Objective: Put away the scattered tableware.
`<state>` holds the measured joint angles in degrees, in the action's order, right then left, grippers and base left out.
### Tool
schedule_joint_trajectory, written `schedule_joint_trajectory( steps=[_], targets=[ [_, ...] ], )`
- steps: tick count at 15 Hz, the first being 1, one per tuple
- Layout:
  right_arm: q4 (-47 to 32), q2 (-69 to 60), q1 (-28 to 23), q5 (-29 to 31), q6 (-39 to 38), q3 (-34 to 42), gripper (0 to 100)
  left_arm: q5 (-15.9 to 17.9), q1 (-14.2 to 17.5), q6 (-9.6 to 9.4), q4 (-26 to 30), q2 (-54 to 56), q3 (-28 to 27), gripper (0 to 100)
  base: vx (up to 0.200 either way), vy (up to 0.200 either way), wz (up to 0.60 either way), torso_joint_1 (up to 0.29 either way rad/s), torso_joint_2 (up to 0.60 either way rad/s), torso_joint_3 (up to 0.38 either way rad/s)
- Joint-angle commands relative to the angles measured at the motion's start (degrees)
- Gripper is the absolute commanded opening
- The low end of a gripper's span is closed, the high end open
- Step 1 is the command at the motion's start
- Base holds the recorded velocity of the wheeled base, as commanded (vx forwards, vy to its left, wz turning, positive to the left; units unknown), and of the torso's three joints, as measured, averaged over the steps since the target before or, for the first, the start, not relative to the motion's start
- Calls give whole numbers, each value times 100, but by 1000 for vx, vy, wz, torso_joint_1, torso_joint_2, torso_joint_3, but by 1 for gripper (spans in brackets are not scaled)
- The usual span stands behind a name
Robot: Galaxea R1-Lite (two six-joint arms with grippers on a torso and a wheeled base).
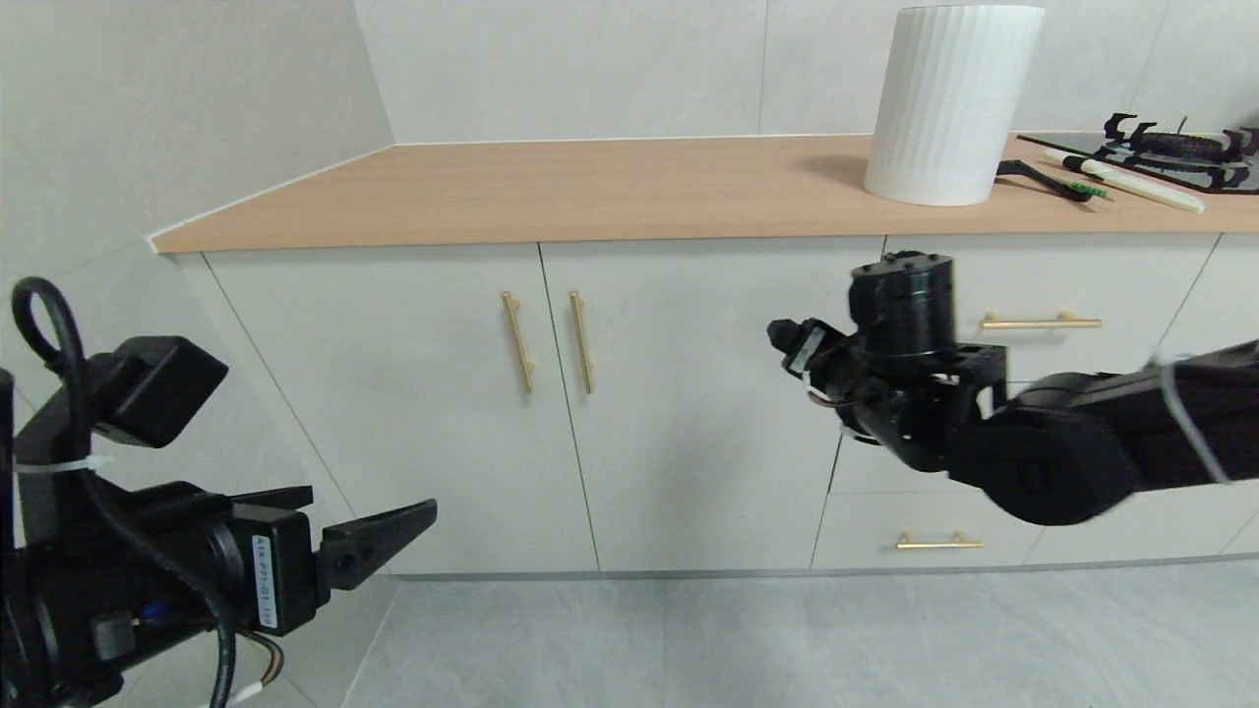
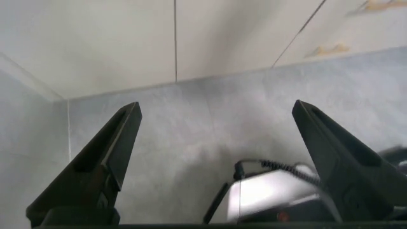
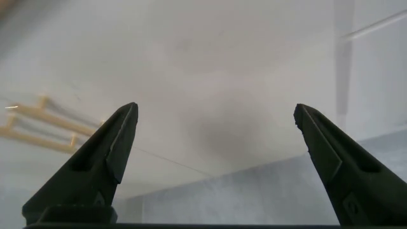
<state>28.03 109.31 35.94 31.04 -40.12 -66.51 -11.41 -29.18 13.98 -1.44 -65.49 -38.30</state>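
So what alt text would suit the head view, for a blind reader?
A left arm and right arm, both black, hang before cabinet doors with gold handles; above, a wooden counter holds a ribbed white cylinder, utensils and a stove grate.

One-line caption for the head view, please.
Open left pincer low before pale cabinet doors; tall ribbed white container on wooden countertop.

Countertop [image 1: 551, 187]: I found the left and middle stretch open. White ribbed canister [image 1: 952, 103]: I saw it standing at right, walling the utensils [image 1: 1121, 180] and hob grate [image 1: 1180, 143] off from the left side.
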Motion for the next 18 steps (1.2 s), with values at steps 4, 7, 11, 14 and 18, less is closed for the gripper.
schedule_joint_trajectory(
  steps=[4, 7, 11, 14, 18],
  targets=[
    [19, -3056, 54, 386, 321, 2564, 100, -467, 0, -194, -41, 379, 33, 100, 0, 0, 0, 0, 0, 0],
    [10, -4199, -61, 825, 751, 3522, 100, -775, 238, -423, -41, 713, 174, 100, 0, 0, 0, 0, 0, 0],
    [10, -6097, -729, 983, 1885, 4911, 100, -1241, 510, -924, -32, 1943, 1053, 100, 0, 0, 0, 0, 0, 0],
    [-8, -7134, -2082, 966, 2553, 5421, 100, -1267, 1073, -985, 65, 3200, 1387, 100, 0, 0, 0, 0, 0, 0],
    [-192, -9042, -3260, 702, 4073, 5816, 100, -1487, 1960, -2093, 724, 5019, 1343, 100, 0, 0, 0, 0, 0, 0]
  ],
)
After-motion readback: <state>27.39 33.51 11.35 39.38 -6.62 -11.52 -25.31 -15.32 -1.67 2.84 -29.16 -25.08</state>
